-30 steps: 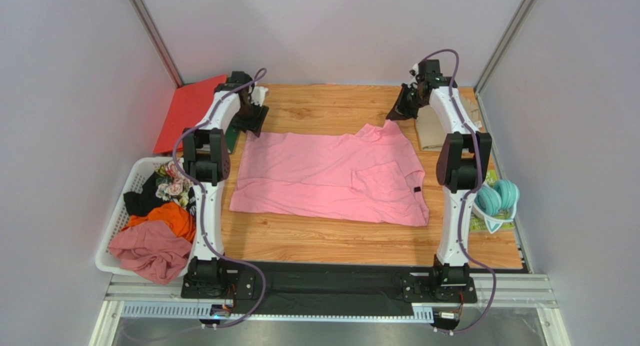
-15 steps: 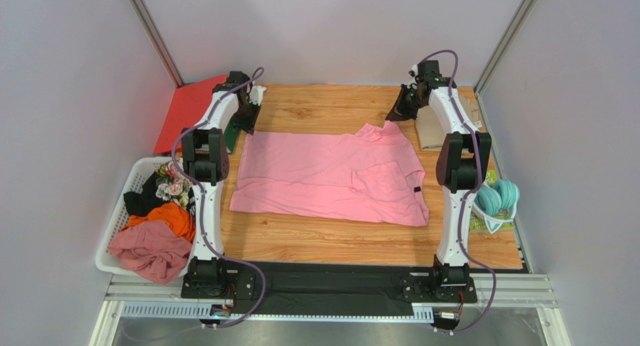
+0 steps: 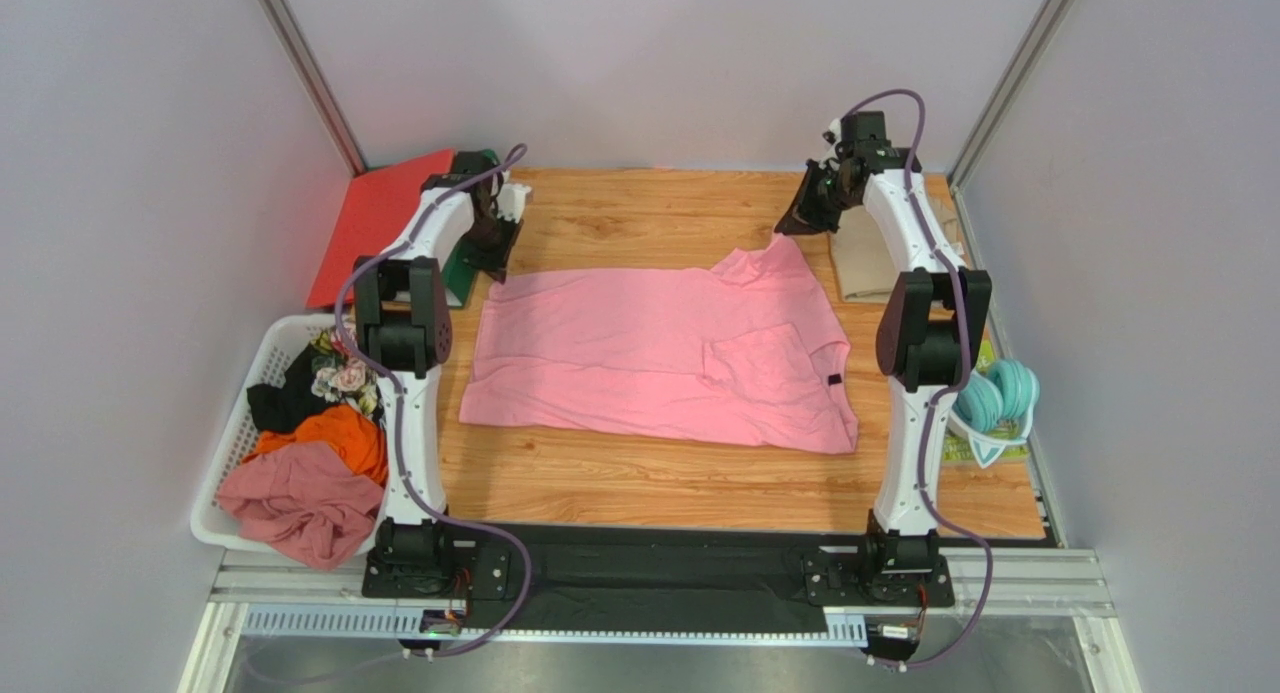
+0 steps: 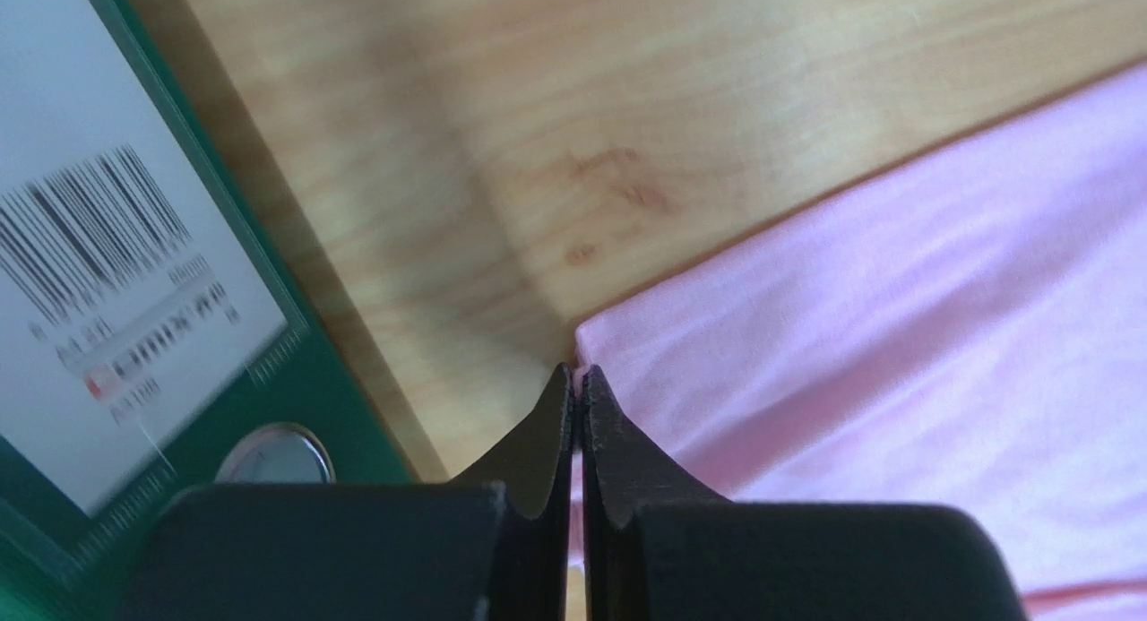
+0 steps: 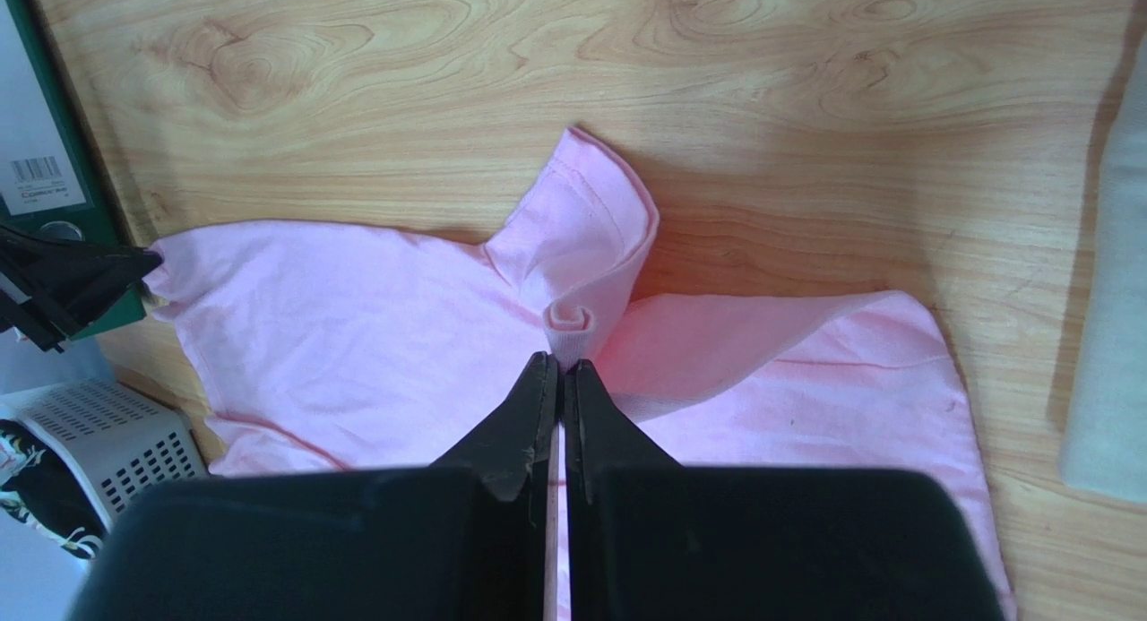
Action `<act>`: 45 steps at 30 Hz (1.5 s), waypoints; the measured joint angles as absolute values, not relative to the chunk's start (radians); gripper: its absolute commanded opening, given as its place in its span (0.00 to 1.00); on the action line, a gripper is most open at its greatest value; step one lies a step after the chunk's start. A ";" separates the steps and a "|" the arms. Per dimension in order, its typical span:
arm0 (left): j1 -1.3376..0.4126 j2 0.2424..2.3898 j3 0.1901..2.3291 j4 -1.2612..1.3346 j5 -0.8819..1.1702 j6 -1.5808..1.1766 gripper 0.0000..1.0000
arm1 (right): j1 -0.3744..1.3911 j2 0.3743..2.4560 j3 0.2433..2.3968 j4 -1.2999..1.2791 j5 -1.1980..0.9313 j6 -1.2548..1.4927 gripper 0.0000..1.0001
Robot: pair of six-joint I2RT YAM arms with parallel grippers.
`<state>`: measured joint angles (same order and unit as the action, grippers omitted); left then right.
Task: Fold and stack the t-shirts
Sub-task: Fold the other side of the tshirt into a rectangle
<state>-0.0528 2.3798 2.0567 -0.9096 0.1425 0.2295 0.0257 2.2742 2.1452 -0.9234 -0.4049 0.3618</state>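
Pink soft cloth t-shirt (image 3: 661, 348) lies spread on the wooden table (image 3: 646, 483), its far edge pinched by the fully closed left gripper (image 4: 576, 379) and right gripper (image 5: 559, 373).

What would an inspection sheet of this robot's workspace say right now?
Surface: wooden table, light grain, with a shirt across its middle.
Job's things: pink t-shirt spread out, its far right part bunched; beige t-shirt at the far right edge, beside the right arm.
Clutter: white basket of clothes on the left; red folder and green binder at the far left; teal item on the right, kind unclear.
Grippers: left gripper shut on the pink shirt's far left corner; right gripper shut on the bunched cloth.
Cables: purple cables loop along both arms.
Surroundings: plain pale walls.
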 measured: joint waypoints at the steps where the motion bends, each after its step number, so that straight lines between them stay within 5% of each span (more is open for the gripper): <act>1: -0.053 2.368 2.043 -0.916 0.147 0.229 0.00 | 0.026 2.265 2.145 -0.927 -0.402 0.362 0.00; 26: -0.053 1.968 1.765 -0.953 0.171 0.261 0.00 | 0.026 1.976 1.968 -1.007 -0.323 0.362 0.00; 40: -0.053 2.136 2.015 -0.974 0.148 0.263 0.00 | 0.015 2.197 2.323 -1.055 -0.330 0.370 0.00; 45: -0.053 2.154 2.007 -0.985 0.148 0.263 0.00 | 0.012 2.209 2.294 -1.061 -0.336 0.371 0.00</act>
